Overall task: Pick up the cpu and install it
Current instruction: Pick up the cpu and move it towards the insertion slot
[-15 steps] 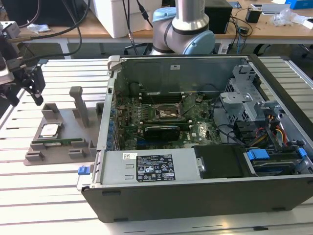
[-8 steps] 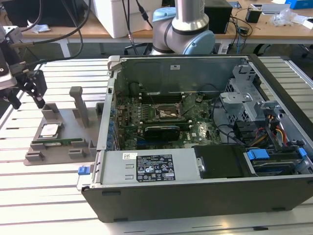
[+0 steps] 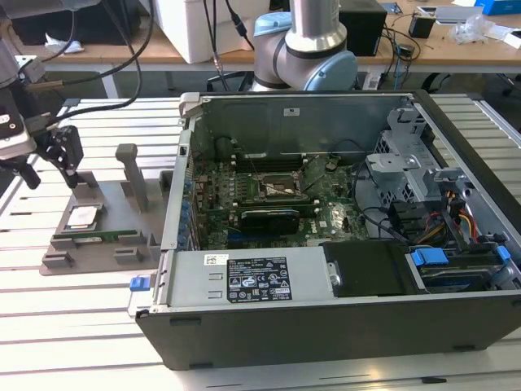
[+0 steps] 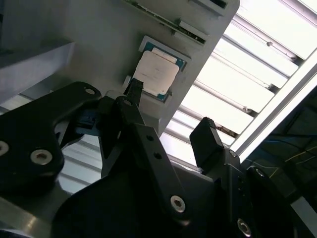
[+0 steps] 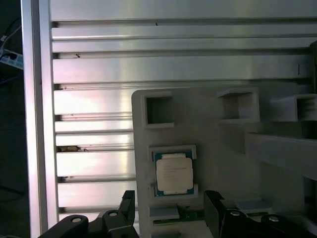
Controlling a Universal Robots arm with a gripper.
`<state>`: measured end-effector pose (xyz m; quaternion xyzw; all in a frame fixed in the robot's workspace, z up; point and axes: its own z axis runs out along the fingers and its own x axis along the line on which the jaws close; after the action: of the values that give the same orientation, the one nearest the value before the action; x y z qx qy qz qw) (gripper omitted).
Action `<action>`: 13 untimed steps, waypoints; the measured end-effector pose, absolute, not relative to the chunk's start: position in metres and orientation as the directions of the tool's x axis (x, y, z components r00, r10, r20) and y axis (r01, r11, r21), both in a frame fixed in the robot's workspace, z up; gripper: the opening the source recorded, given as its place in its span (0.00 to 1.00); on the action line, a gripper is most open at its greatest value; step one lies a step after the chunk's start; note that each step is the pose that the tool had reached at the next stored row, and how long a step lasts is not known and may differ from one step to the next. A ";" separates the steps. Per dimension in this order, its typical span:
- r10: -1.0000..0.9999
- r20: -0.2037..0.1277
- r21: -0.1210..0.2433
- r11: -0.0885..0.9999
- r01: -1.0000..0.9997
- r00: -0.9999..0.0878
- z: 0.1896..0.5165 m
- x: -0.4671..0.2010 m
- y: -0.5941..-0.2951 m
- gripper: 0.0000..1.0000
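Fingers of the hand (image 3: pixel 67 167) stand spread in the exterior view, gripping nothing, above the grey fixture (image 3: pixel 85 261) on the slatted counter (image 3: pixel 81 326). The cpu (image 3: pixel 84 216) lies flat in a recess of that fixture, just below the hand and apart from it. The open computer case (image 3: pixel 342 228) sits well off to one side of the hand. In the second wrist view the hand (image 4: pixel 169 105) gapes wide, and the cpu (image 4: pixel 157 72) lies beyond the fingertips. In the first wrist view the hand (image 5: pixel 170 198) is released, with the cpu (image 5: pixel 174 173) just ahead, centred between its fingers.
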<state>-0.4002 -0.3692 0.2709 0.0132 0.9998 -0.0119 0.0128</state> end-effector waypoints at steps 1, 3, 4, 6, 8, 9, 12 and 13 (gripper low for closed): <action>0.024 -0.026 -0.027 0.999 0.025 -0.999 0.270 -0.400 -0.368 0.66; 0.021 -0.026 -0.033 0.999 0.022 -0.999 0.267 -0.398 -0.367 0.66; 0.019 -0.026 -0.037 0.999 0.020 -0.999 0.265 -0.398 -0.366 0.66; 0.018 -0.026 -0.040 0.999 0.019 -0.999 0.261 -0.397 -0.365 0.66; 0.017 -0.026 -0.042 0.999 0.018 -1.000 0.257 -0.396 -0.364 0.66; 0.016 -0.026 -0.043 0.999 0.017 -1.000 0.255 -0.396 -0.364 0.66; 0.000 -0.026 -0.045 0.999 0.001 -1.000 0.247 -0.395 -0.364 0.66; -0.023 -0.026 -0.046 0.999 -0.022 -0.999 0.245 -0.395 -0.364 0.66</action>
<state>-0.3950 -0.3637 0.2454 -0.0114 0.9996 -0.0226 0.0134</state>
